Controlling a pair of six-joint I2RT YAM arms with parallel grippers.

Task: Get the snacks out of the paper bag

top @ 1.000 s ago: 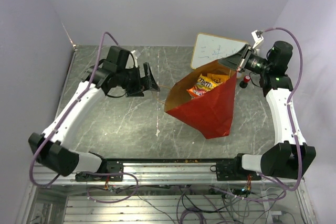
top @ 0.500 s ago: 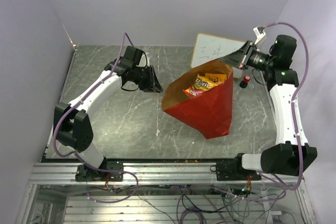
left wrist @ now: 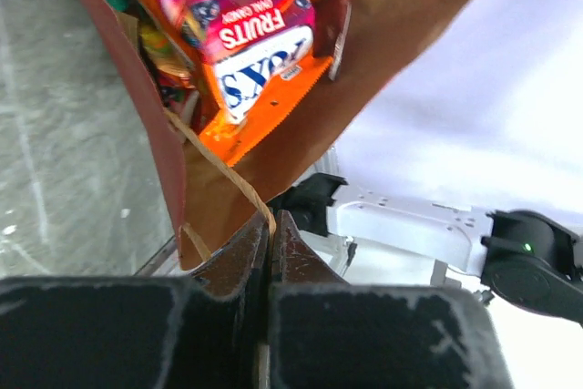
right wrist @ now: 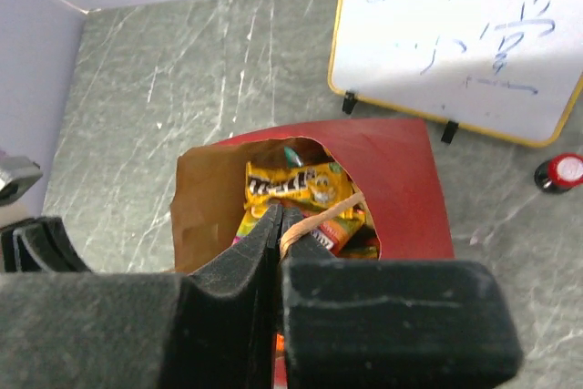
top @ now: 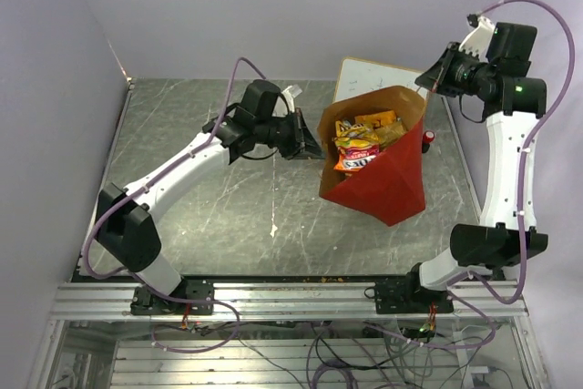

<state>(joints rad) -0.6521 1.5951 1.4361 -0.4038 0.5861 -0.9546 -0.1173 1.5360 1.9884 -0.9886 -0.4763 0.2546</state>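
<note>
While your left claw (left wrist: 271,225) pinches one cord handle (left wrist: 221,168) and your right claw (right wrist: 279,218) pinches the far cord handle (right wrist: 321,214), the paper bag (top: 381,187) hangs open between them; snacks (top: 357,146) sit inside — colourful packets.

Robot lab cell: plain lilac walls (top: 301,6), aluminium rail (top: 291,302), loose wiring (top: 346,353).
</note>
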